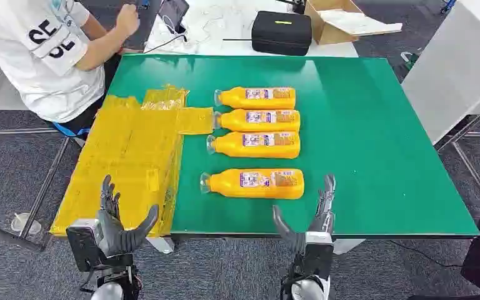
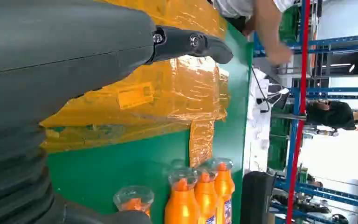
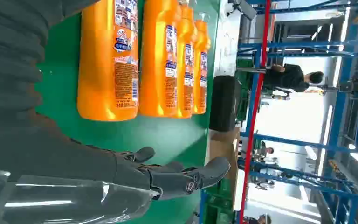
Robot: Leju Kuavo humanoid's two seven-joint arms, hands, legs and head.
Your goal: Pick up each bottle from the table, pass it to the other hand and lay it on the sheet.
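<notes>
1. Green table, with a crinkly yellow sheet along one edge.
2. Four orange bottles lie in a row beside the sheet.
3. Left hand and right hand hover at the table's near edge, fingers spread, holding nothing.

Four orange bottles with clear caps and printed labels lie on their sides mid-frame on the green counter, caps pointing left, the lowest set slightly apart. A crinkled yellow sheet lies left of them.
</notes>
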